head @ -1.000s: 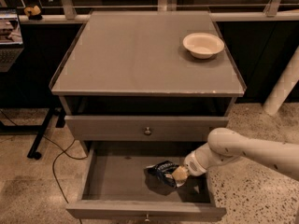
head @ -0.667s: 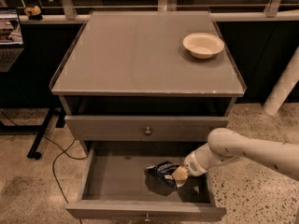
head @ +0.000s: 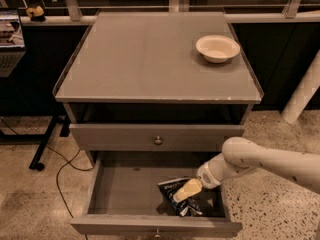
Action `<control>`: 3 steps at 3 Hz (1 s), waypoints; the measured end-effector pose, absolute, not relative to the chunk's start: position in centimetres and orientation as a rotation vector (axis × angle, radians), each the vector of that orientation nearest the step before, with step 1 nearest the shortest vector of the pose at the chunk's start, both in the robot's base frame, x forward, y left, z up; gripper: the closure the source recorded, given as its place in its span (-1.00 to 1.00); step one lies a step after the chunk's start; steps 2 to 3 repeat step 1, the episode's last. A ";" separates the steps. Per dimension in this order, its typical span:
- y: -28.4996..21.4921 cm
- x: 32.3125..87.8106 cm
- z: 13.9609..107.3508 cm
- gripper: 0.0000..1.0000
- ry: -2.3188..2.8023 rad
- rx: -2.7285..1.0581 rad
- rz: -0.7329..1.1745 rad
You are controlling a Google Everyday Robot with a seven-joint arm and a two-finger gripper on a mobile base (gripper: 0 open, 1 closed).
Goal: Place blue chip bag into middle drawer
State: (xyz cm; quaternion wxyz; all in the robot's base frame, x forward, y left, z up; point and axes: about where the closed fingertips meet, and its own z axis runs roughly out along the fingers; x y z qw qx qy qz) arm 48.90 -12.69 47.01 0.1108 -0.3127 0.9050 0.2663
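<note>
The jaws have opened fully; the tool (head: 188, 189), low in the right half of the open drawer (head: 125, 191) and against the bag (head: 175, 200), has slipped slightly toward the drawer's front, and the bag's lower edge now reaches nearer the front wall than before.

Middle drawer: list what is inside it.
The middle drawer holds the blue chip bag, front right, with the pincer over it. Elsewhere its grey floor shows. The floor beneath bag and arm is hidden.
</note>
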 end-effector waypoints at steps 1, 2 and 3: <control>-12.7 48.9 47.0 -1.00 2.659 -0.918 0.782; -12.7 48.9 47.0 -1.00 2.659 -0.918 0.782; -12.7 48.9 47.0 -1.00 2.659 -0.918 0.782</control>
